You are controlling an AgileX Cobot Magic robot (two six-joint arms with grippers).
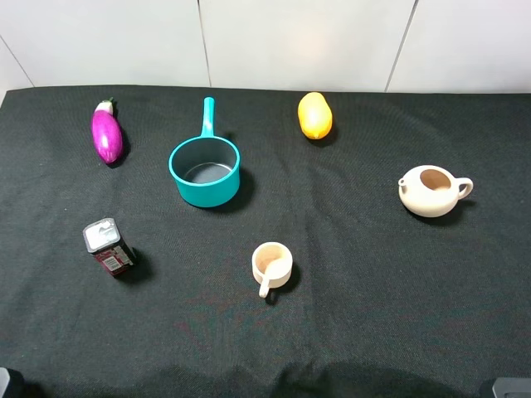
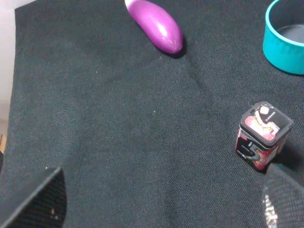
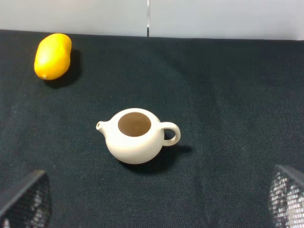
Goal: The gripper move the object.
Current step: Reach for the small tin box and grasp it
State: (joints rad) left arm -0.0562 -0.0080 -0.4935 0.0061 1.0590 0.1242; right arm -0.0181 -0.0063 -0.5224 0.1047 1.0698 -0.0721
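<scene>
The object, a small dark red and black carton with a silver-grey top, stands on the black cloth at the left. It also shows in the left wrist view, upright and free. My left gripper is open and empty; its dark fingertips show at the frame's lower corners, short of the carton. My right gripper is open and empty, with a beige teapot ahead of it. In the exterior high view only bits of the arms show at the bottom corners.
A purple eggplant lies at the back left. A teal saucepan stands behind the middle. A yellow mango lies at the back. A beige cup stands in the middle front. The teapot is at the right.
</scene>
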